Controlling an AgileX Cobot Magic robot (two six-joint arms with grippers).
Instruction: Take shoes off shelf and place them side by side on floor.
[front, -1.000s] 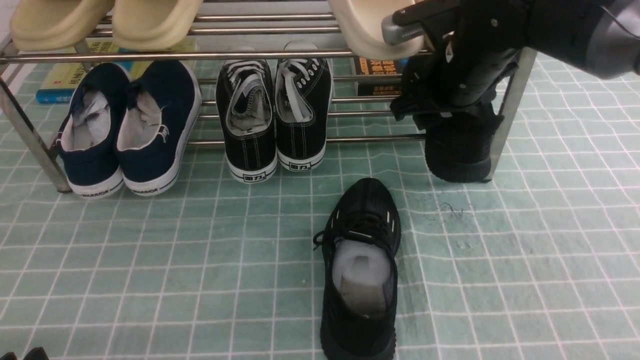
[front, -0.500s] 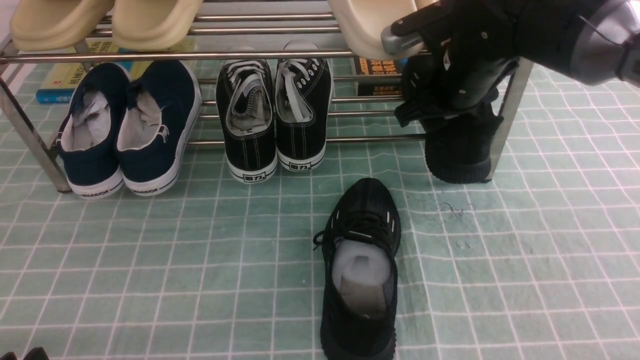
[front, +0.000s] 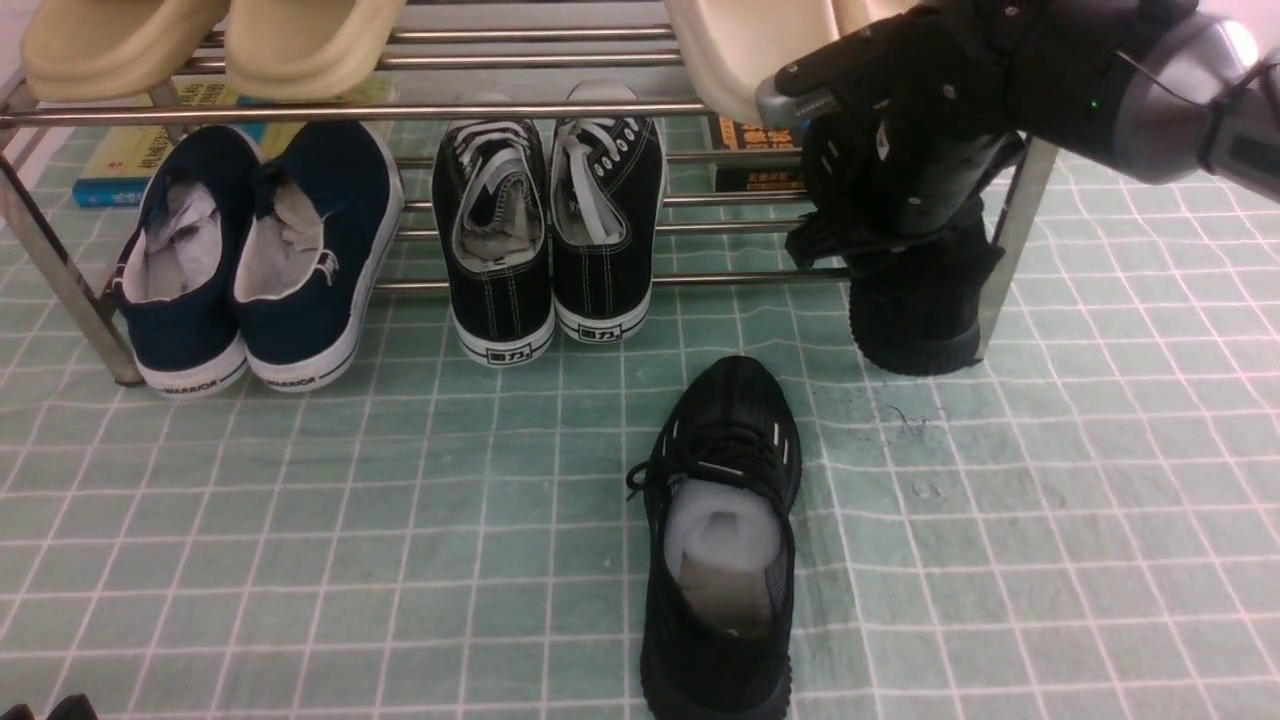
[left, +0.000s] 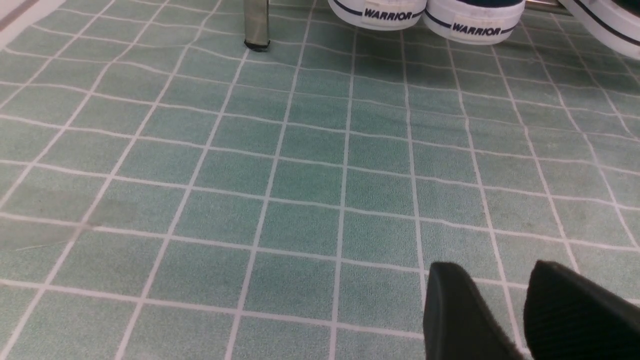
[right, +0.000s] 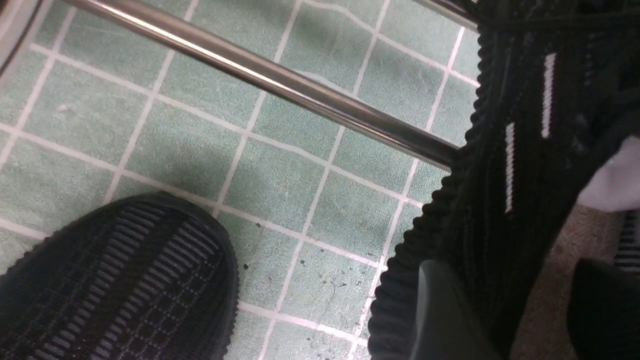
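One black knit sneaker (front: 720, 530) lies on the green gridded floor (front: 300, 500), white foam showing inside; its toe (right: 125, 280) shows in the right wrist view. The other black sneaker (front: 915, 320) sits at the right end of the shelf (front: 600, 108), its heel hanging over the lower tier's front rod. My right gripper (front: 890, 240) is closing on this sneaker's side wall (right: 505, 150), one finger outside and one inside the opening (right: 507, 270). My left gripper (left: 492, 272) hovers low over bare floor at the near left, slightly open and holding nothing.
Navy slip-ons (front: 260, 260) and black canvas sneakers with white laces (front: 550, 240) stand on the lower tier. Beige slippers (front: 200, 40) rest on the top tier. Books (front: 120, 165) lie behind. The shelf's right leg (front: 1010, 250) stands right beside the knit sneaker on it.
My right gripper has drawn back a little toward the camera, and the shelved knit sneaker's heel has slid further out over the front rod. The sneaker on the floor has not moved.
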